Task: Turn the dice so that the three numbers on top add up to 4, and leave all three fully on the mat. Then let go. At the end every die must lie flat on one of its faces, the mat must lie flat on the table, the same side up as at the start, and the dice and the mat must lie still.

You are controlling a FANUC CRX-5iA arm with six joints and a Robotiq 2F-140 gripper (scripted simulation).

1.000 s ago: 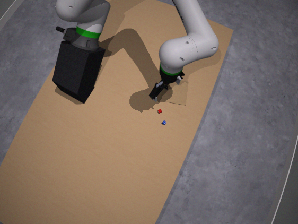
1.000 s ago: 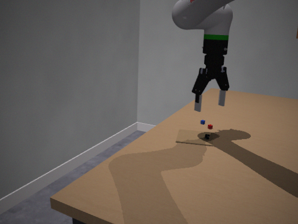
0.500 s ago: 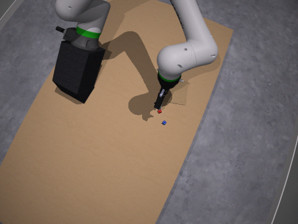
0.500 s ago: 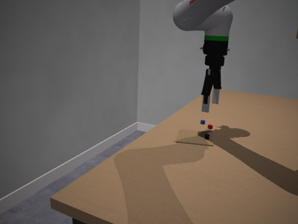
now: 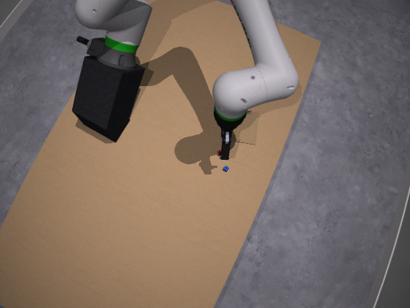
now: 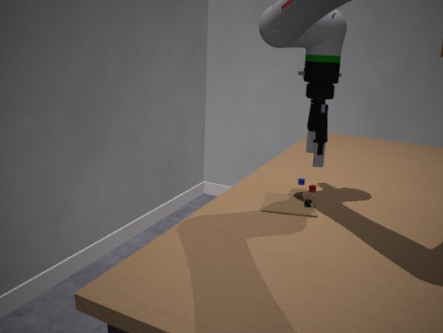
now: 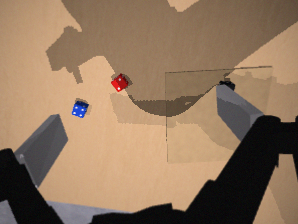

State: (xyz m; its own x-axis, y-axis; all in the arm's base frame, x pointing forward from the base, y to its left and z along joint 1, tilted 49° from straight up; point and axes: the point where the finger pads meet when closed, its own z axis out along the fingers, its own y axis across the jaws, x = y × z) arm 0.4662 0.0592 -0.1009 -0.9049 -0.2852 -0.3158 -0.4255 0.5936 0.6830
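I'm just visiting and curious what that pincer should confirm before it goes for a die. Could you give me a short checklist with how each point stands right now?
1. Pincer open and holding nothing: ok.
2. Pincer hanging above the table, touching no die: ok.
3. Black die on the mat: ok.
4. Red die on the mat: not ok, it lies on bare table beside it.
5. Blue die on the mat: not ok, it lies farther off.
6. Top numbers add up to 4: cannot tell, the pips are too small.

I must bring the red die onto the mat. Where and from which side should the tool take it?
Take the red die from straight above, pads on two opposite side faces. It lies flat on the table, off the mat, all sides free. The open tool must turn to match its skewed faces.
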